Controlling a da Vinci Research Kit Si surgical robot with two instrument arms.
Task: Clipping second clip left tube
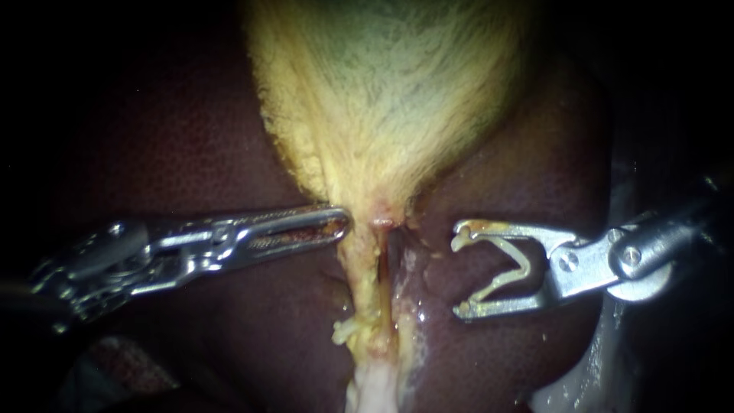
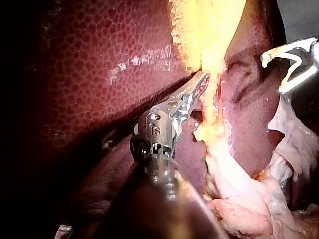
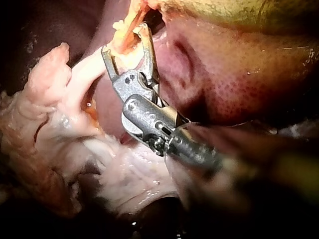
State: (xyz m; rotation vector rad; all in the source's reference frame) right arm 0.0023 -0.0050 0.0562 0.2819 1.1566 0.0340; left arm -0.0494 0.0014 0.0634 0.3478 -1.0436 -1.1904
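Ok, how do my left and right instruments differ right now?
The left instrument carries no clip; the right instrument holds a pale clip between jaws standing wide apart. The left instrument's tip touches the yellow tissue under the gallbladder; the right instrument hangs clear of the tubes. Both point toward each other across the liver.

The left tube [image 1: 361, 291] is a thin yellow, fat-coated strand that runs straight down from the gallbladder's [image 1: 382, 115] narrow neck to pale white tissue below, with a dark slit parting it from the strand beside it. The clip [image 1: 525, 266] is cream-coloured and spread wide open, its mouth facing the tube. It sits between the jaws of the right instrument [image 1: 459, 268], near the tube on its right side but not touching it.
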